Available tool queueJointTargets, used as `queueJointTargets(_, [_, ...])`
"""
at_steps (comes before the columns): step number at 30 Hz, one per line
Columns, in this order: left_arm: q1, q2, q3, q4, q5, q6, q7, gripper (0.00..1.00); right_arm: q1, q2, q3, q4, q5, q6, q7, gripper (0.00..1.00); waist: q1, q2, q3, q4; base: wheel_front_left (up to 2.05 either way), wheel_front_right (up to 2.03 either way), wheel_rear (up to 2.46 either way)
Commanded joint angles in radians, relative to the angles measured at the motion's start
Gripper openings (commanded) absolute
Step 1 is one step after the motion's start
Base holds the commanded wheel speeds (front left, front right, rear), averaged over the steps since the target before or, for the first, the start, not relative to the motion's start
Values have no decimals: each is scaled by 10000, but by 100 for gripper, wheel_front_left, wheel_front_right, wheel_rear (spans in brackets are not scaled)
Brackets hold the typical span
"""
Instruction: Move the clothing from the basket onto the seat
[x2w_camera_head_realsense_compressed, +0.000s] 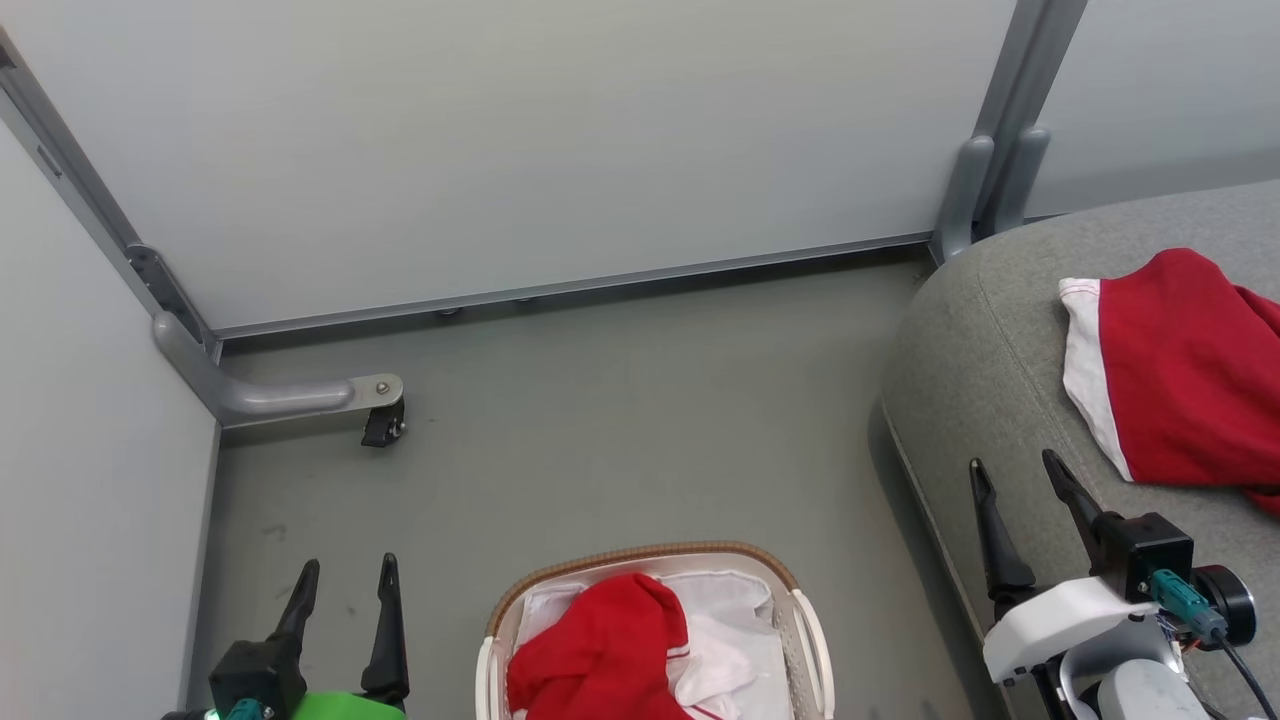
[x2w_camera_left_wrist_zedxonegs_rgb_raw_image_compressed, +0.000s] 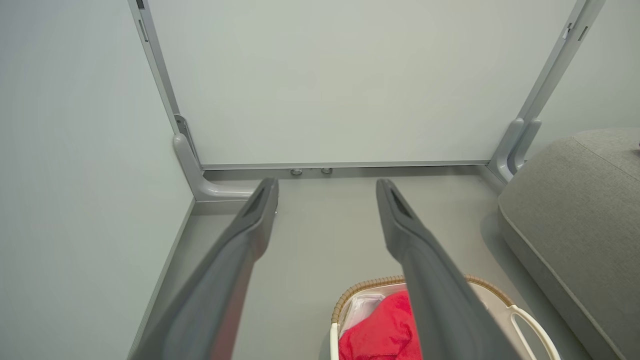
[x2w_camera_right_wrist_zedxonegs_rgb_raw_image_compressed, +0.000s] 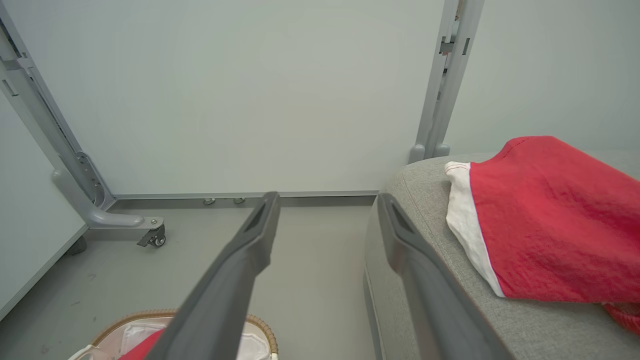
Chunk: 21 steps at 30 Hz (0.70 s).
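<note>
Nearest the robot, the left pincer (x2w_camera_head_realsense_compressed: 349, 562) and right pincer (x2w_camera_head_realsense_compressed: 1012, 460) both hang spread and empty. Between them the basket (x2w_camera_head_realsense_compressed: 640, 553) holds one red garment (x2w_camera_head_realsense_compressed: 600, 650) on a white liner (x2w_camera_head_realsense_compressed: 740, 620), its near half cut off. Farther right, a white-edged garment (x2w_camera_head_realsense_compressed: 1180, 370) lies on the seat (x2w_camera_head_realsense_compressed: 980, 350); the next move is probably a reach down for the piece left in the basket
</note>
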Motion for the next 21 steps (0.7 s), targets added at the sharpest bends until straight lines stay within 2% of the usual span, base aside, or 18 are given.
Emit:
queueJointTargets(1, [114, -9, -66, 19, -35, -30, -8, 100, 42, -29, 21, 25, 43, -10, -21, 100, 1, 0, 38, -25, 0, 0, 0])
queueJointTargets(10, [-612, -19, -868, 337, -382, -30, -7, 100, -467, -27, 166, -164, 50, -10, -21, 100, 1, 0, 828, -369, 0, 0, 0])
queueJointTargets(14, [-1229, 4, -1431, 642, -581, -28, -7, 100, -913, -26, 406, -374, 111, -10, -21, 100, 1, 0, 1533, -691, 0, 0, 0])
queueJointTargets(21, [-2524, 398, -2469, 1545, -994, -28, -7, 100, -1848, -27, 917, -803, 375, -10, -21, 100, 1, 0, 2962, -1429, 0, 0, 0])
